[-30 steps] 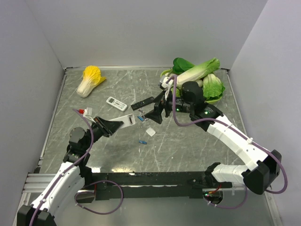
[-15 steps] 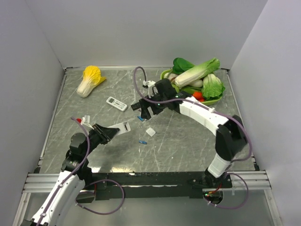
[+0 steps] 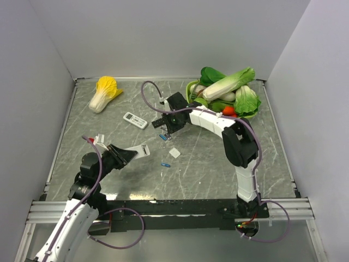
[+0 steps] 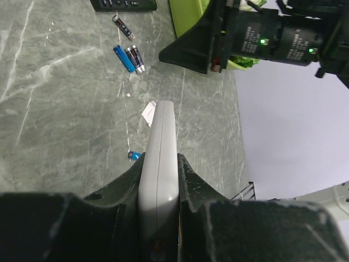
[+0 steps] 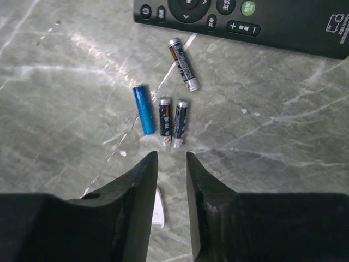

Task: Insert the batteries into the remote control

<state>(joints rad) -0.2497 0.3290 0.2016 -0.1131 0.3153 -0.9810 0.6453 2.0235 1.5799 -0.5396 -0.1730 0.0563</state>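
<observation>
My left gripper (image 3: 126, 154) (image 4: 160, 159) is shut on the light-grey remote control (image 4: 160, 136), held edge-on above the table with its free end (image 3: 144, 148) pointing right. A blue battery (image 5: 144, 109) lies beside two dark-labelled batteries (image 5: 173, 122), and a third dark one (image 5: 183, 64) lies closer to the black remote. My right gripper (image 5: 172, 158) (image 3: 166, 131) hovers just short of the pair, its jaws a narrow gap apart with nothing between them. Another blue battery (image 3: 165, 164) (image 4: 133, 155) lies alone nearer the front.
A slim black remote (image 5: 245, 22) lies just beyond the batteries. A small white cover piece (image 3: 175, 153) lies on the table, and a small white remote (image 3: 134, 120) lies to the left. A yellow cabbage (image 3: 104, 93) sits back left. A green basket (image 3: 192, 87) of vegetables stands back right.
The right arm has lowered its gripper toward the group of batteries, and its jaws have narrowed from wide open. The left gripper has lowered the remote slightly.
</observation>
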